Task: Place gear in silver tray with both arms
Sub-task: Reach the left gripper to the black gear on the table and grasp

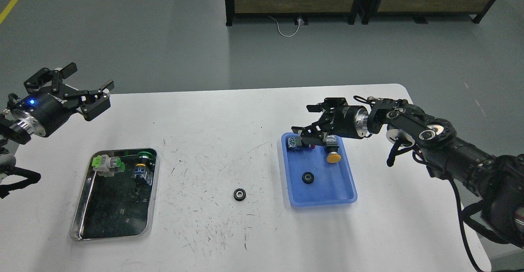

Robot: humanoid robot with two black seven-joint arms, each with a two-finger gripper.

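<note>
Gear on table between trays; neither arm has it.

Loose gear (239,194) lies flat on the white table (229,239), at 3 o'clock from the silver tray (80,218), well apart. Left gripper (85,88) hangs spread and empty at the tray's 11 o'clock. Right gripper (305,120) over blue tray (327,200): fingers apart, nothing held. Second gear (308,177) sits in the blue tray. Judgement: descend vertically, straddle the rim, close gently.
</note>
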